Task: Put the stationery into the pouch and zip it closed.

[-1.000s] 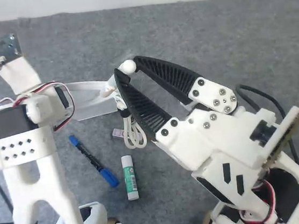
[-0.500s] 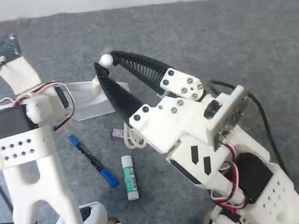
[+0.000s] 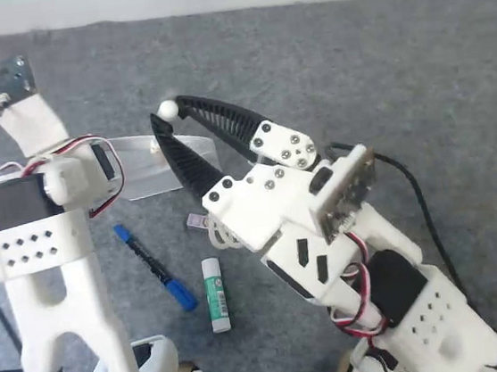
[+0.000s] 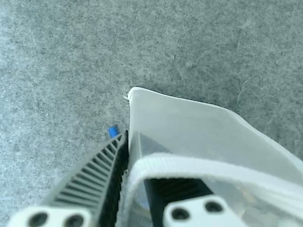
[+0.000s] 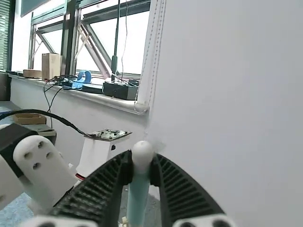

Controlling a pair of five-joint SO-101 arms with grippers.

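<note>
Right fingers (image 5: pixel 102 191) closed on ball-topped pen (image 5: pixel 138 194), ball at their tips, left fingers (image 4: pixel 92 172) pinching rim of pouch (image 4: pixel 189 127)

Pouch (image 3: pixel 139 171) partly behind right fingers (image 3: pixel 185 162)

This looks like a robotics lab or office workroom. The counter (image 3: pixel 414 59) is covered in grey felt-like matting and stands against a plain white wall (image 5: pixel 227 94). A large metal-framed window (image 5: pixel 94 33) has a sill (image 5: pixel 90 100) cluttered with a cardboard box (image 5: pixel 51 66), black electronic units (image 5: pixel 120 90) and loose cables (image 5: pixel 53 94). White printed arms carry a bare circuit board (image 5: pixel 110 135) and exposed wiring (image 3: pixel 424 211).
</note>
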